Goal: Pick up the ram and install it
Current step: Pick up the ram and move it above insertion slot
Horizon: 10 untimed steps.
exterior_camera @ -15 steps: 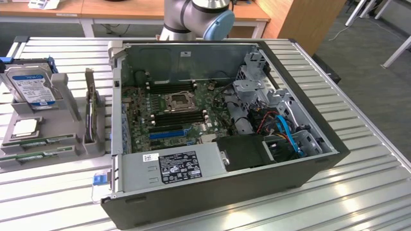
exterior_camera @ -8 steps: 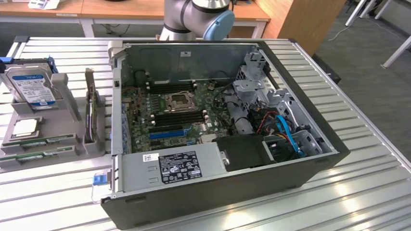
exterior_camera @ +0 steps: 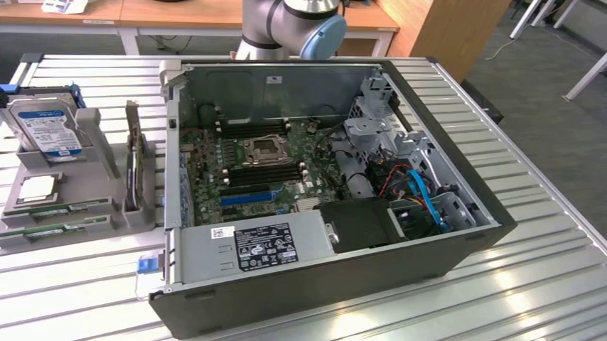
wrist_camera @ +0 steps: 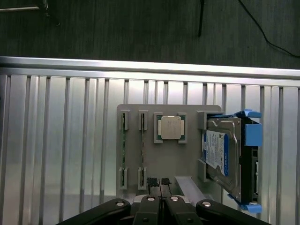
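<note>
Hovered with shut, empty pincer (wrist_camera: pixel 158 182) near the ram (wrist_camera: pixel 142 150) standing in its grey holder (wrist_camera: pixel 168 159) on the worktop (wrist_camera: pixel 70 164), apparently at the approach step, pickup likely calling for jaws opened first.

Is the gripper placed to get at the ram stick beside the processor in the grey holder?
Likely yes. The gripper, shut, hangs above the grey holder; the ram stick lies uncovered in its slot, with the processor and hard drive off to the side. It would have to open first.
</note>
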Each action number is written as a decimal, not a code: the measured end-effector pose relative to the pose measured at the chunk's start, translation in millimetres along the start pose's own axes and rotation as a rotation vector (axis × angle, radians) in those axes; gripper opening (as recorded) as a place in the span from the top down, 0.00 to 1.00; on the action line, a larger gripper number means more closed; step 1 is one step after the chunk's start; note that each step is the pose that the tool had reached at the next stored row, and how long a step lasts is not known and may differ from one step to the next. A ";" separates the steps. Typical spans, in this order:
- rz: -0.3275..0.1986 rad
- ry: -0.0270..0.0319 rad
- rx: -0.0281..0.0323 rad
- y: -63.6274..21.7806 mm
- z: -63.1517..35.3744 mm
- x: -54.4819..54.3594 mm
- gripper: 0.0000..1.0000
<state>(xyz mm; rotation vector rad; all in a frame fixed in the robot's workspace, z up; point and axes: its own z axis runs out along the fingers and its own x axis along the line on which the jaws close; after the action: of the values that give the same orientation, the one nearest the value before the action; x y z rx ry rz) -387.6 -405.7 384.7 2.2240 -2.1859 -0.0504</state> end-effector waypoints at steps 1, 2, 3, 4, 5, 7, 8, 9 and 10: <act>0.000 0.0000 0.0000 0.0 0.0 0.0 0.90; 0.000 0.0000 0.0000 0.0 0.0 0.0 0.90; 0.000 0.0000 0.0000 0.0 0.0 0.0 0.89; 0.000 0.0000 -0.0001 0.0 0.0 0.0 0.89; 0.000 0.0000 0.0000 0.0 0.0 0.0 0.84; 0.000 0.0000 0.0000 0.0 0.0 0.0 0.77; 0.000 0.0000 0.0000 0.0 0.0 0.0 0.77; 0.000 0.0000 0.0000 0.0 0.0 0.0 0.71; 0.000 0.0000 0.0000 0.0 0.0 0.0 0.71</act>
<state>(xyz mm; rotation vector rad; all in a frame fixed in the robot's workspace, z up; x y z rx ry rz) -387.6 -405.7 384.7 2.2240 -2.1859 -0.0504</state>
